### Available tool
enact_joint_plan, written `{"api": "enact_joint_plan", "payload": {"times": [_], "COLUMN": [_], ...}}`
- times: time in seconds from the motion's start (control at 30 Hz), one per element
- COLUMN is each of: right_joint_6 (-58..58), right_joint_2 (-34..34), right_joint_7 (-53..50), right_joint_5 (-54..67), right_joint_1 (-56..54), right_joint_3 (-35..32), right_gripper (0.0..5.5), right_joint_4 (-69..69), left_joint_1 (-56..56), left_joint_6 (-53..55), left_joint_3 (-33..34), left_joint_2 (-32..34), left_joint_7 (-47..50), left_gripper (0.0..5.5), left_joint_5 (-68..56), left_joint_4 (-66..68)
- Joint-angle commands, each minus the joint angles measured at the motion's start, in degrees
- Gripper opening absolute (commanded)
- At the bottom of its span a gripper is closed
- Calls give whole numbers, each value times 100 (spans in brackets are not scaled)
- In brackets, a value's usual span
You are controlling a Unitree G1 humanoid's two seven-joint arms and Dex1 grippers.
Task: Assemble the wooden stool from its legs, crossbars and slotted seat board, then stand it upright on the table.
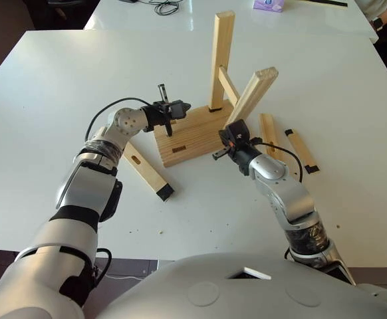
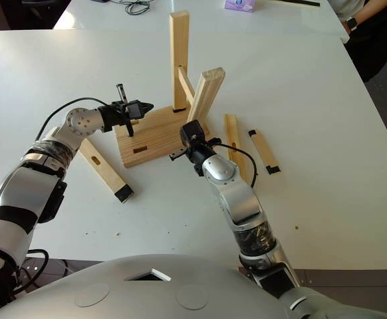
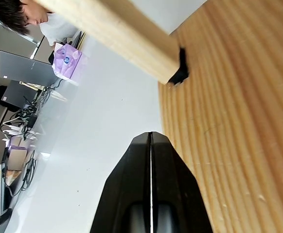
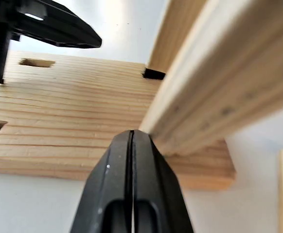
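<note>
Slotted seat board point(image 1: 187, 138) lies flat mid-frame on the white table point(image 1: 60, 80), upright leg point(image 1: 221, 56) and leaning leg point(image 1: 255, 92) socketed, loose leg point(image 1: 147, 171) lower left, another loose leg and one crossbar right, left pincer point(image 1: 184, 107) and right pincer point(image 4: 132, 133) clenched empty.

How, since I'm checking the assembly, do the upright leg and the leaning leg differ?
The upright leg stands vertical on the seat board; the leaning leg tilts toward the robot's right. The upright leg is at the far edge, the leaning leg nearer the right gripper. Both are pale wood.
</note>
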Motion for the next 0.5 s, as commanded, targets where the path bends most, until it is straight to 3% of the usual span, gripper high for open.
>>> {"api": "enact_joint_plan", "payload": {"times": [0.03,0.3,0.5], "right_joint_6": [-175,-312,-179], "right_joint_2": [-239,-252,-327], "right_joint_7": [-169,-73,108], "right_joint_5": [-229,-302,-385], "right_joint_1": [-76,-182,-24], "right_joint_3": [-458,-538,-257], "right_gripper": [3,3,3], "right_joint_4": [315,314,-93], "left_joint_1": [499,1009,1448], "left_joint_6": [389,1657,3996], "left_joint_3": [22,204,379], "left_joint_2": [55,-160,-271], "left_joint_7": [-903,-2003,-2415], "left_gripper": [0,0,0], "left_joint_5": [-168,-992,-1827], "left_joint_4": [-62,-1267,-3233]}}
